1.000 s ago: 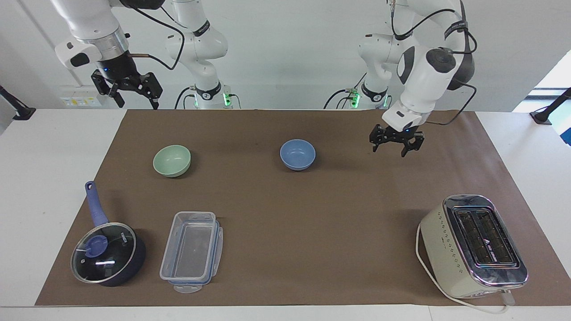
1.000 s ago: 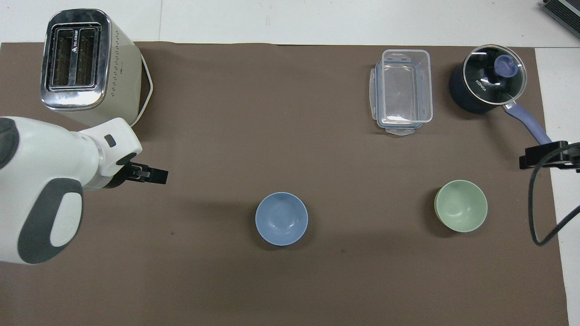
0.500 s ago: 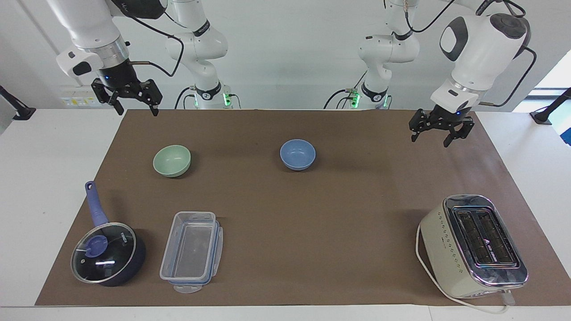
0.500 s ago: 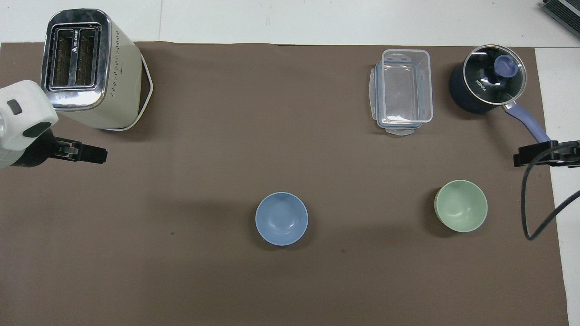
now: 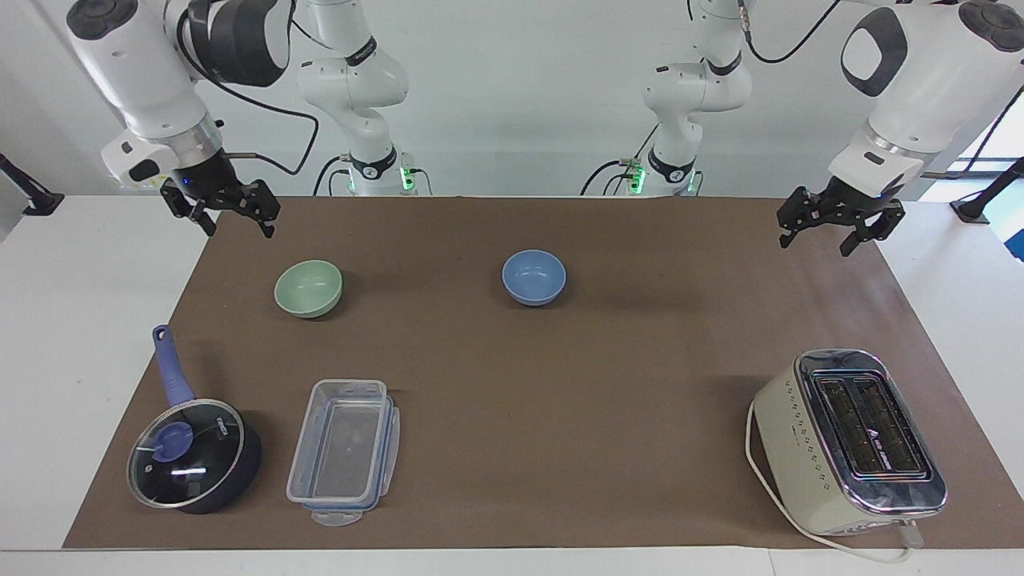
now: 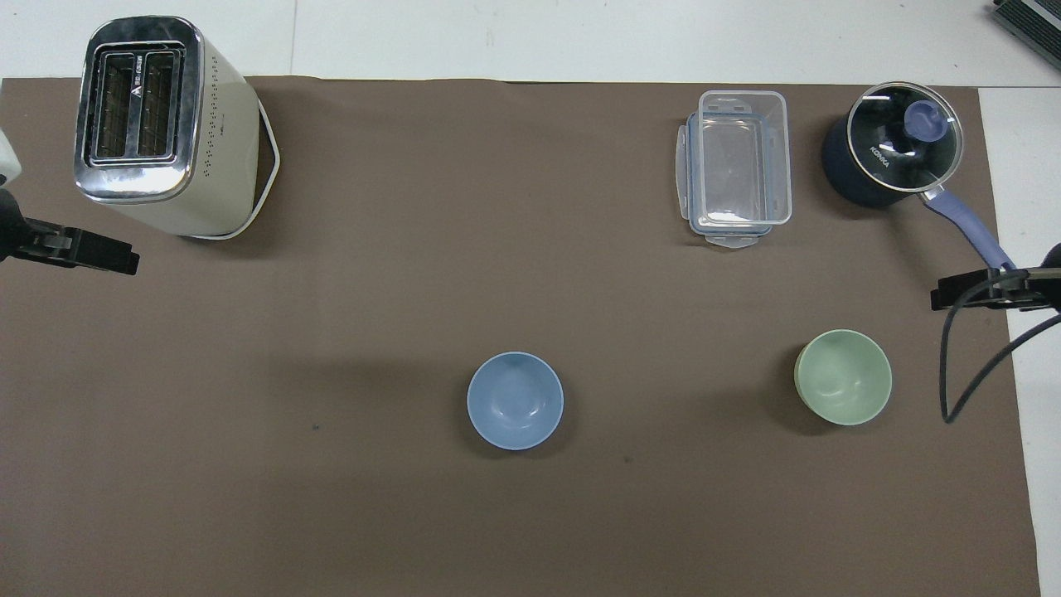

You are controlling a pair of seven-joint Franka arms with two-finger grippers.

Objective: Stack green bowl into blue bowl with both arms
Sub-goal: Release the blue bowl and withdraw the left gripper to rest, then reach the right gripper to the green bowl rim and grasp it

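Both pincers, left pincer (image 5: 829,226) and right pincer (image 5: 222,210), seemingly open, hang above the brown mat's (image 5: 512,384) ends.

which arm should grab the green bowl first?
Right, probably. The right gripper, open, hangs near the green bowl; the left gripper, also open, is past the blue bowl.

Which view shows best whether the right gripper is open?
The facing view: the right gripper hangs there whole, fingers spread and empty, raised at the right arm's end of the brown mat near the green bowl. The overhead view catches only a dark sliver at its edge.
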